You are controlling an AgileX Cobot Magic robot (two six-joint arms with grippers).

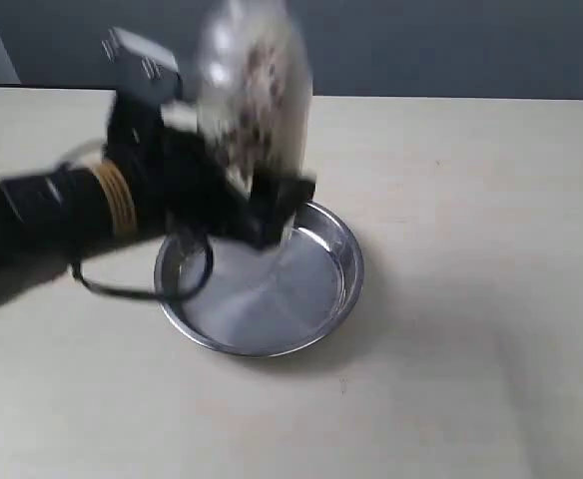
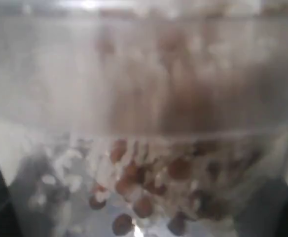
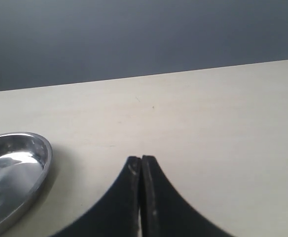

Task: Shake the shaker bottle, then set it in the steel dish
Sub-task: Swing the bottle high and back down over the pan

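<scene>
The left gripper is clamping its black fingers on the lower part of the clear frosted plastic shaker bottle, holding it in the air above the round, shallow, shiny steel dish. The bottle is standing roughly upright and is not touching the dish. Its outline is showing smeared in the exterior view, so the top is too blurred to make out. Brownish-tan granules are showing through its wall as a mottled patch.

In the left wrist view the shaker bottle is filling nearly the whole picture. Its frosted wall is looking milky and streaked with brown, with round brown granules lying scattered along one side.

The dish is sitting on the pale beige table, its flat bottom bare and its thin rolled rim catching the light. A black cable from the left arm is looping over the dish's left side.

The right gripper is hanging well above the table, its two black fingers pressed together with nothing between them. The steel dish is lying near it, apart from the fingertips.
</scene>
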